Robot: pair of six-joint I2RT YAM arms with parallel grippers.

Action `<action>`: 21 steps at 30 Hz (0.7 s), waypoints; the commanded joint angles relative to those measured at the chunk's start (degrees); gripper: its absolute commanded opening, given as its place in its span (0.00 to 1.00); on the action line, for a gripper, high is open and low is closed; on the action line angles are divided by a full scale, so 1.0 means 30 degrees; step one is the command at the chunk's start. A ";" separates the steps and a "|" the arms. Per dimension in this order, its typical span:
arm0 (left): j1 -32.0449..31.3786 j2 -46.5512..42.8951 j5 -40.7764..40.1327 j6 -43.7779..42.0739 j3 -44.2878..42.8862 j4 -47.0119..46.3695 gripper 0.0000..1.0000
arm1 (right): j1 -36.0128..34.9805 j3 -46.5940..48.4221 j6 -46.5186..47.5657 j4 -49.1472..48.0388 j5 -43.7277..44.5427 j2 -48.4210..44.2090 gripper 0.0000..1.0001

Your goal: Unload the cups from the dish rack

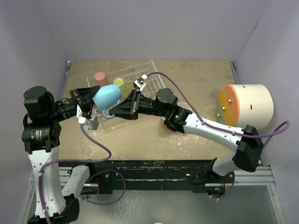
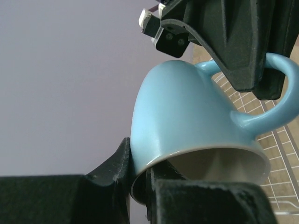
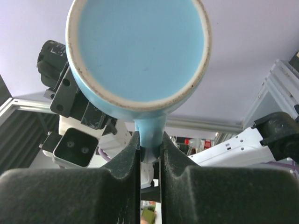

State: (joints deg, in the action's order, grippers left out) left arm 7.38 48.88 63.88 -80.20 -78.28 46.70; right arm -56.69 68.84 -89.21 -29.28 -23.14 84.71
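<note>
The light blue cup (image 1: 107, 96) hangs tilted above the dish rack (image 1: 134, 74). The left gripper (image 2: 140, 186) is clamped on its rim. The right gripper (image 3: 150, 154) pinches its handle.

I find nothing I can read in any of the three views: no text, label, brand, number or sign. The light blue cup (image 1: 106, 96) shows only plain glaze on its side and base. The cream cylinder (image 1: 254, 105) carries a few small dark marks, too small for me to make out as characters. In the background of the right wrist view sits a small red-and-white scrap (image 3: 188, 141), too blurred for me to tell whether it bears any lettering.
</note>
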 commanded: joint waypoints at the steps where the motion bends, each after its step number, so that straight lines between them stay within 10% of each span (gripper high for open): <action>1: -0.0027 -0.0447 0.1470 0.2092 0.0658 -0.1979 0.00 | 0.0082 -0.0052 0.0956 -0.1817 -0.1433 -0.1323 0.01; 6: -0.0027 0.0335 0.1759 0.2059 -0.0168 0.0234 0.00 | 0.1060 -0.0578 0.4458 0.4226 -0.0349 -0.3709 0.40; 13: -0.1079 0.4681 -0.0480 0.0548 -0.4345 1.0058 0.00 | 0.6003 0.0187 1.0347 1.3253 0.1312 -0.7316 0.59; 21: -1.1905 0.7891 -1.1943 0.7793 -0.4424 0.8936 0.00 | 0.7139 0.5150 1.4981 2.1317 0.7496 -0.6674 0.66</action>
State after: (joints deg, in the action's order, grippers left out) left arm -16.58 68.23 43.59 -68.16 -88.25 71.53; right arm -35.62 77.10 -53.91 20.75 -10.68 63.46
